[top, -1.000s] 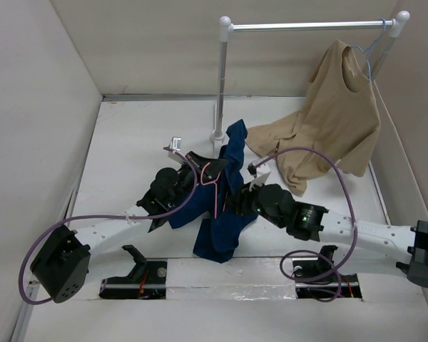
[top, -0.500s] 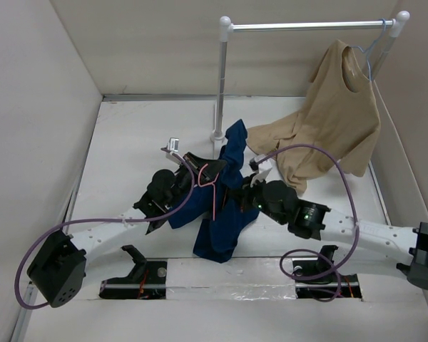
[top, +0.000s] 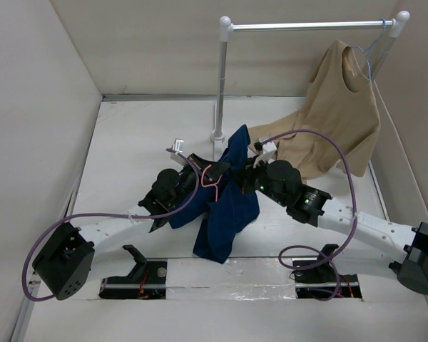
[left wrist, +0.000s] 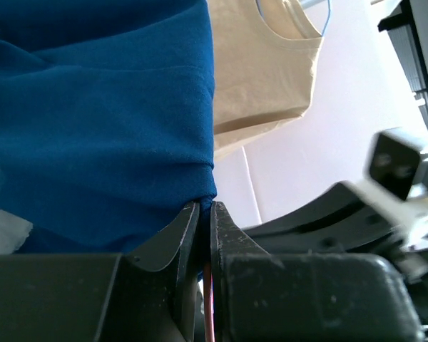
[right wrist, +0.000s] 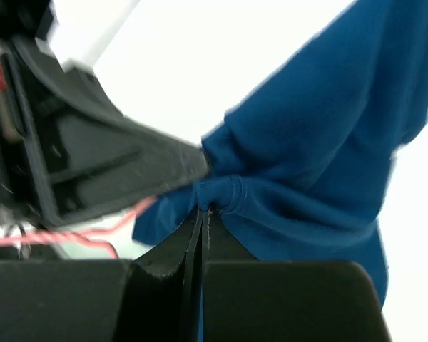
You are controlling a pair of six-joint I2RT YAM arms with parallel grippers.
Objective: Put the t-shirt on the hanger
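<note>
The navy t-shirt hangs bunched between both arms above the table, one end reaching toward the rack's foot. The pink wire hanger shows against it at the middle. My left gripper is shut; in the left wrist view its jaws pinch the pink hanger wire with a fold of the blue t-shirt at the tips. My right gripper faces it from the right, shut on a hemmed edge of the t-shirt at its tips. The hanger shows blurred to the left there.
A tan t-shirt hangs from a light blue hanger on the white rail at the back right, its lower part trailing on the table. The rack's pole stands just behind the navy cloth. Walls close in left, right and back.
My right gripper has shut on the t-shirt's edge and moved up and toward the back, pulling the cloth with it. The left gripper stays shut, almost where it was.
</note>
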